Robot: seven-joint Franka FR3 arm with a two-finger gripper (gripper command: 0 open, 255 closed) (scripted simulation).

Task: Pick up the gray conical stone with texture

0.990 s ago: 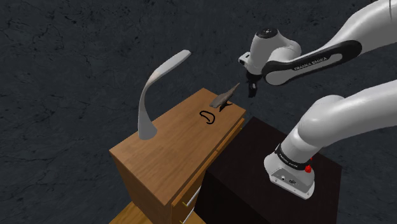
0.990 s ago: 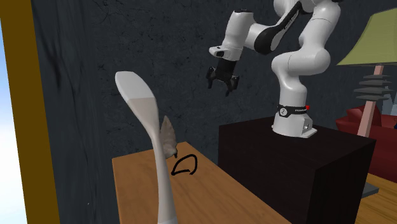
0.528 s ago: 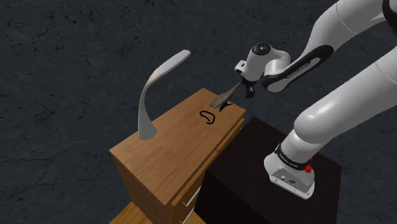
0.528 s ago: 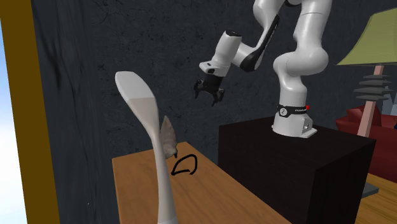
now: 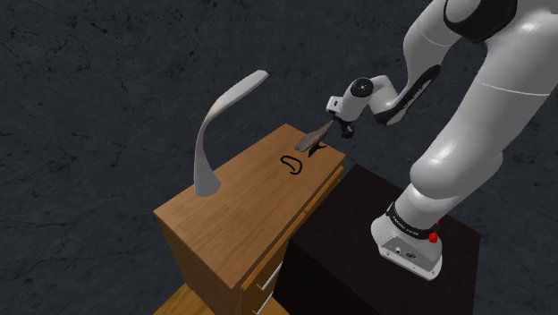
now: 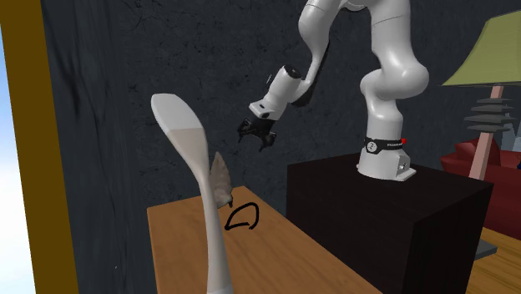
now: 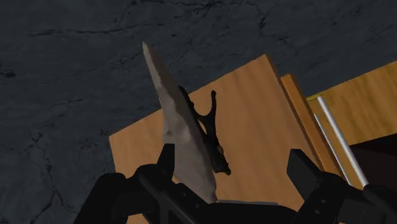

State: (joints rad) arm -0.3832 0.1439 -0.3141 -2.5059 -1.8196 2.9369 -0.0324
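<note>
The gray textured conical stone (image 5: 315, 137) stands on the far corner of the wooden dresser (image 5: 241, 215), its point tilted upward. In the second exterior view the stone (image 6: 221, 182) is half hidden behind a white curved object. My gripper (image 5: 342, 131) hovers near the stone's tip, above the dresser's corner, with its fingers open (image 6: 255, 139). Seen along the hand, the stone (image 7: 181, 137) rises between the spread fingers, close to one fingertip (image 7: 168, 158) and far from the other (image 7: 303, 168). Nothing is clasped in the gripper (image 7: 235, 170).
A tall white curved object (image 5: 215, 125) stands on the dresser's near side (image 6: 196, 167). A black wire loop (image 5: 291, 163) and a black jagged piece (image 7: 213, 130) lie beside the stone. The dark stand (image 5: 358, 224) adjoins the dresser. A lamp (image 6: 493, 58) stands far off.
The arm has swung the gripper down and toward the stone, leftward in both exterior views. The fingers stayed open and the stone has not moved.
</note>
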